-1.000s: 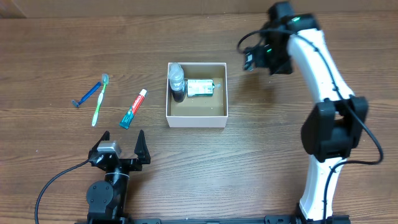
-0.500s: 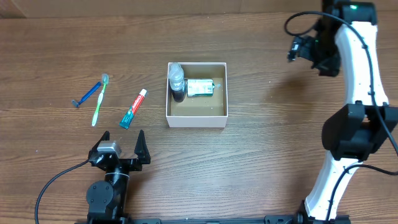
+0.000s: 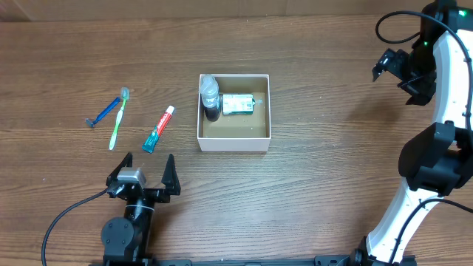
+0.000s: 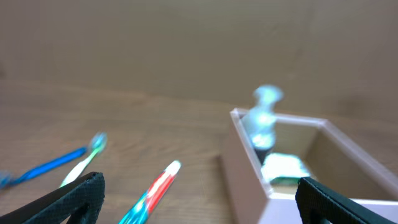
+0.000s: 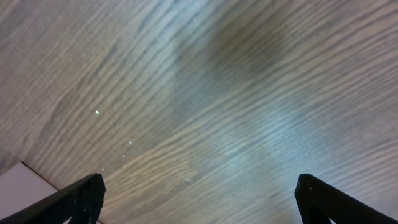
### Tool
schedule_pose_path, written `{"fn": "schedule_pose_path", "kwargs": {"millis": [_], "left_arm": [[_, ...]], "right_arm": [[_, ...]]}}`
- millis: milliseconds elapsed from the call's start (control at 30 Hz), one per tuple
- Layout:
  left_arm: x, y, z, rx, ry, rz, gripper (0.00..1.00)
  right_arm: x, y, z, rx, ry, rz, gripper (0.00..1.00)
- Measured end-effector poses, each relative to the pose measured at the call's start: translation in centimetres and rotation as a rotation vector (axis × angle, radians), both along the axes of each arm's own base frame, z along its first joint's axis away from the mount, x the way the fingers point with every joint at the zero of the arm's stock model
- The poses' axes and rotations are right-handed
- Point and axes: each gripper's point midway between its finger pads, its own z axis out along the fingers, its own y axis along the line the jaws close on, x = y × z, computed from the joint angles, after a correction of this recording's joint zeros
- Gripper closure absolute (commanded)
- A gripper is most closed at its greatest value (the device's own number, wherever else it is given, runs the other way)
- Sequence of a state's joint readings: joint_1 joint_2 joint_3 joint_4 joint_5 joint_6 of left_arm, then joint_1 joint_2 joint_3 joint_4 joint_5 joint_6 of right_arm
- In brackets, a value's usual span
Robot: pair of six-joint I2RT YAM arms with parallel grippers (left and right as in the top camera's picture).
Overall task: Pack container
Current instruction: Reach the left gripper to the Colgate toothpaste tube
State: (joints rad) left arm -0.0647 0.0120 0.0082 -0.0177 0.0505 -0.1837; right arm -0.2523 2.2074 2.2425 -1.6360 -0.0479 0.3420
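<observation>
Two grippers are standing with fingers spread apart: the left gripper (image 3: 147,164) is hanging above the table (image 3: 318,185), and the right gripper (image 3: 394,65) is hanging far off to the right. Between them, the container (image 3: 233,142) is resting on the table, holding one small bottle (image 3: 211,94) and one white-green packet (image 3: 238,105). Left of it are lying one toothpaste tube (image 3: 158,129), one green toothbrush (image 3: 118,122) and one blue razor (image 3: 103,112). The left wrist view is blurring these. The right wrist view is showing only wood grain and a pale, cut-off corner.
</observation>
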Motion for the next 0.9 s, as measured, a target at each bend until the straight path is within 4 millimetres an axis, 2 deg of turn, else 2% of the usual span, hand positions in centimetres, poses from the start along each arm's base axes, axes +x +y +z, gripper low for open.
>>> {"fn": "schedule_pose_path", "kwargs": {"millis": [167,267,367,500,600,700,800,900], "left_arm": [[-0.8,-0.9,1.7,-0.030,0.039,-0.054,0.00],[-1.6,-1.0,5.4,-0.028,0.096,-0.062,0.00],[-1.7,-1.1,10.0,-0.005,0.201,-0.068,0.00],[-0.1,-1.2,12.5,0.034,0.407,-0.074,0.00],[1.2,-1.3,12.6,0.054,0.578,-0.080,0.00],[3.1,-1.4,11.9,0.075,0.723,-0.088,0.00],[4.7,-1.5,10.1,0.098,0.827,-0.099,0.00],[6.1,-1.5,7.3,0.133,0.924,-0.119,0.00]], "right_arm": [[1.0,0.0,0.1,-0.006,-0.041,0.002,0.00],[1.8,-0.1,0.1,-0.013,-0.072,0.002,0.00],[2.4,-0.2,0.2,-0.017,-0.098,0.001,0.00],[2.7,-0.3,0.3,-0.020,-0.109,0.001,0.00],[2.7,-0.3,0.3,-0.019,-0.110,0.000,0.00],[2.7,-0.3,0.3,-0.020,-0.111,0.000,0.00],[2.7,-0.3,0.3,-0.019,-0.110,0.000,0.00],[2.7,-0.3,0.3,-0.019,-0.110,0.001,0.00]]}}
